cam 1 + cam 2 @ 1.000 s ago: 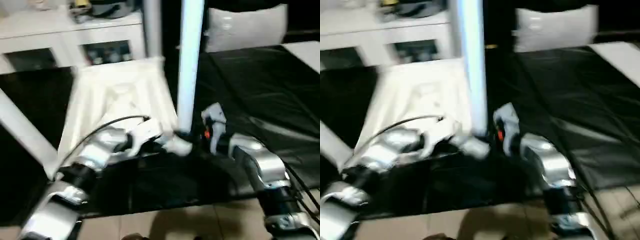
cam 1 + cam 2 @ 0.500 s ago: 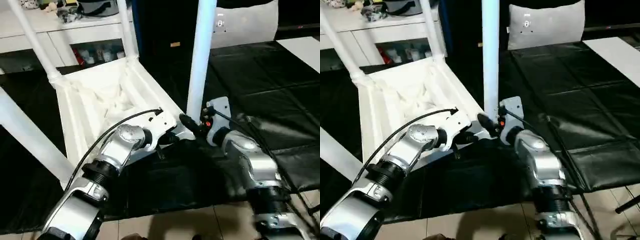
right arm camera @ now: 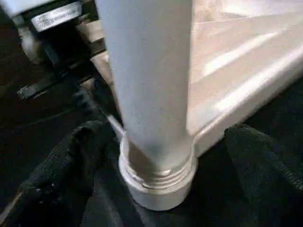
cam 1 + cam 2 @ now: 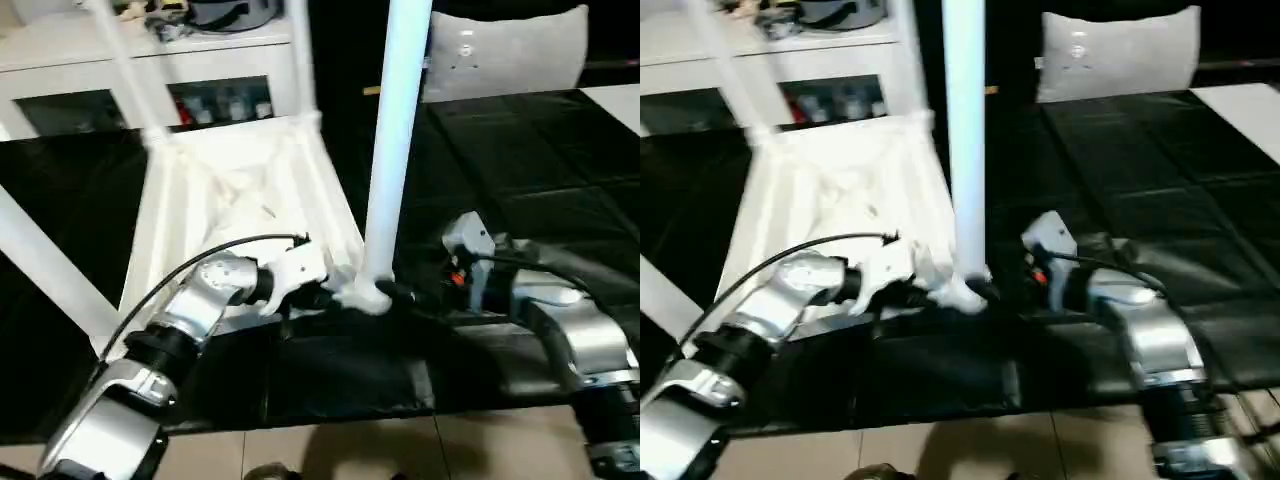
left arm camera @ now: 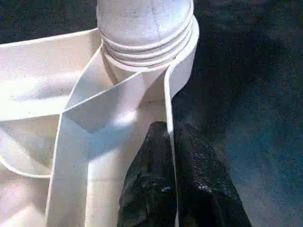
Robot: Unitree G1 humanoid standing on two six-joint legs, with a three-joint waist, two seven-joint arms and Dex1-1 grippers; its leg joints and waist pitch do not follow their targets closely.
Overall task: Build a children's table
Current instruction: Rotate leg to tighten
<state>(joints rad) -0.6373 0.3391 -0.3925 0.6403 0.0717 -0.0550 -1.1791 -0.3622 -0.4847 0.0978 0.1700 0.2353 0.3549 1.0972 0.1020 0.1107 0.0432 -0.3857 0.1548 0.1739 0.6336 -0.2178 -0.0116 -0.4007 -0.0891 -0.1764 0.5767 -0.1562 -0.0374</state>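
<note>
Head views: tabletop (image 4: 235, 200) lies underside up on black mat (image 4: 520, 170), legs standing in its sockets. Near leg (image 4: 395, 150) rises from corner socket (image 4: 362, 297), which sits between the two grippers. Left gripper (image 4: 318, 295) is at the rim just beside that socket. Right gripper (image 4: 405, 295) reaches in from the other side, fingers low by the socket. Grey cushion (image 4: 505, 50) is well behind.

Left wrist view: left gripper (image 5: 170, 142) jaws are closed down, pinching the thin tabletop (image 5: 71, 109) rim wall between them; one finger (image 5: 149, 175) inside the rim, the other outside. Socket (image 5: 147, 42) with leg base sits just ahead of the tips.

Right wrist view: right gripper (image 3: 161, 142) jaws spread wide, one finger (image 3: 71, 161) each side of the leg (image 3: 147, 80) base and socket (image 3: 158, 184), no clear contact, nothing gripped.
</note>
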